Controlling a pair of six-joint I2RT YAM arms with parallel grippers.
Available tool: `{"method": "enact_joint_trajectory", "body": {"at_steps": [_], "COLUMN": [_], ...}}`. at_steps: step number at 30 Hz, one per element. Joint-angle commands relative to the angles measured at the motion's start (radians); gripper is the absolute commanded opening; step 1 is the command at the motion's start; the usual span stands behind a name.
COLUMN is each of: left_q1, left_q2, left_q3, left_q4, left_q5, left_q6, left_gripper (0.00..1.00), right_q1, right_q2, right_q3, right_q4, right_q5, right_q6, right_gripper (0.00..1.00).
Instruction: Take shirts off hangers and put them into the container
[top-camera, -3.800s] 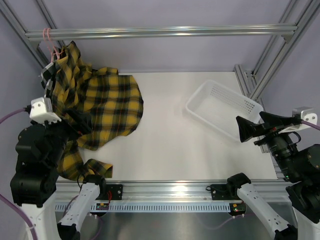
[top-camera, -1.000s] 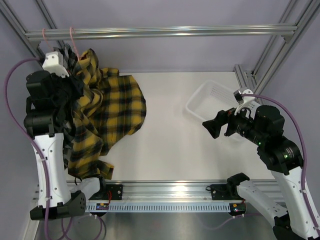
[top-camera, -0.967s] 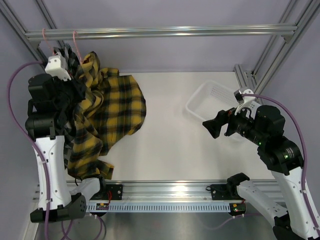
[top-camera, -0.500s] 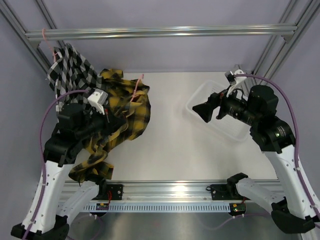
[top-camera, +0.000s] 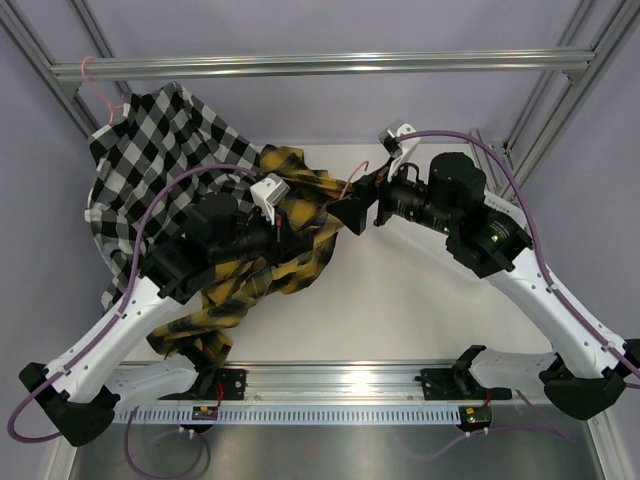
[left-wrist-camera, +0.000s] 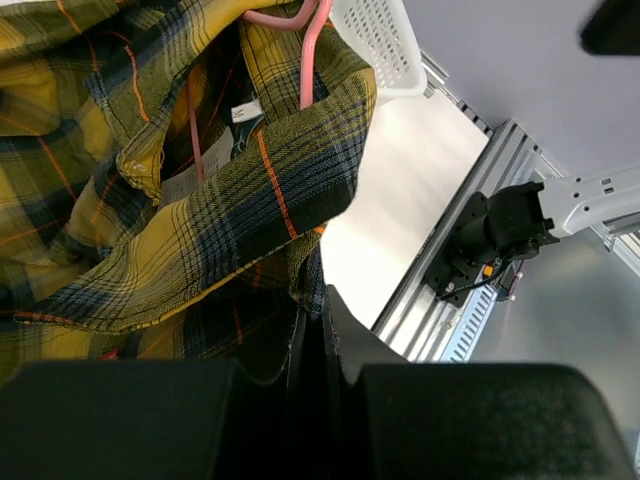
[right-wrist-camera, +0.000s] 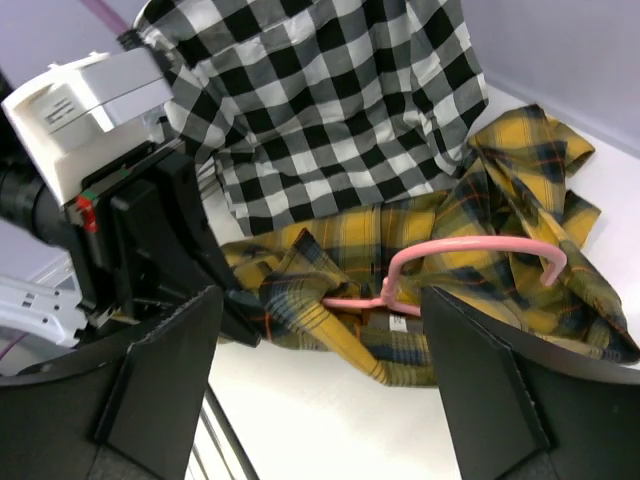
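1. Two shirts are in view. The black-and-white shirt (top-camera: 150, 150) hangs over the back-left corner of the surface (top-camera: 420, 300). Its own pink hanger (top-camera: 90, 70) is hooked on the grey rail (top-camera: 320, 65).
2. Off the rail, the yellow-and-black shirt (top-camera: 270, 255) is bunched above the middle of the surface, toward its left edge. It is held up by the left fingers.
3. The left wrist view shows the container (left-wrist-camera: 375, 40), beyond the yellow shirt's collar. Overhead, the right arm partly covers it.
4. One second hanger (right-wrist-camera: 470, 250) sits inside the yellow shirt. Its neck rises out of the collar and its hook is free in the air. In the right wrist view the hook's arc runs side to side.
5. Left fingers (left-wrist-camera: 318, 345) are closed, pinching a fold of the yellow-and-black shirt below the collar.
6. Right fingers (top-camera: 352, 214) are spread wide and hold nothing. They point at the collar from the right, with the hook straight ahead of the gap and apart from both fingers.
7. Finding: the right arm is the nearer and only free one. The hook lies roughly along the line in which its fingers close, so a straight advance onto the neck seems the surer grip.
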Motion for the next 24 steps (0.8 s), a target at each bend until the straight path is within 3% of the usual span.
{"method": "enact_joint_trajectory", "body": {"at_steps": [1,11,14,15,18,19,20,21,22,23,24], "left_q1": [-0.015,-0.018,-0.018,-0.018,-0.018,-0.018,-0.018,-0.018,-0.018,-0.018,-0.018], "left_q2": [-0.014,-0.030,-0.036,-0.041,-0.050,-0.051,-0.051,-0.053,-0.050,-0.048,-0.048], "left_q3": [0.061,0.030,0.021,0.016,0.007,0.005,0.008,0.012,0.022,0.028,0.044], "left_q4": [0.167,0.218,0.221,0.221,0.220,0.215,0.207,0.188,0.175,0.160,0.155], "left_q5": [-0.003,0.034,0.037,0.037,0.020,0.012,-0.011,-0.021,-0.037,-0.066,-0.077], "left_q6": [-0.007,-0.022,-0.025,-0.025,-0.021,-0.019,-0.019,-0.019,-0.024,-0.024,-0.022], "left_gripper": [0.00,0.00,0.00,0.00,0.00,0.00,0.03,0.15,0.33,0.62,0.75], "right_q1": [0.010,0.027,0.027,0.028,0.028,0.027,0.027,0.028,0.028,0.027,0.027], "right_q2": [0.015,0.064,0.072,0.076,0.084,0.082,0.081,0.078,0.075,0.076,0.078], "right_q3": [0.039,-0.010,-0.027,-0.031,-0.032,-0.030,-0.025,-0.018,-0.013,-0.004,0.001], "right_q4": [0.121,0.159,0.185,0.188,0.182,0.179,0.168,0.164,0.159,0.139,0.130], "right_q5": [0.079,0.081,0.096,0.103,0.130,0.136,0.156,0.163,0.173,0.186,0.192], "right_q6": [0.020,0.035,0.032,0.030,0.015,0.006,-0.003,-0.012,-0.034,-0.046,-0.057], "right_gripper": [0.88,0.70,0.53,0.41,0.18,0.03,0.00,0.00,0.00,0.00,0.00]}}
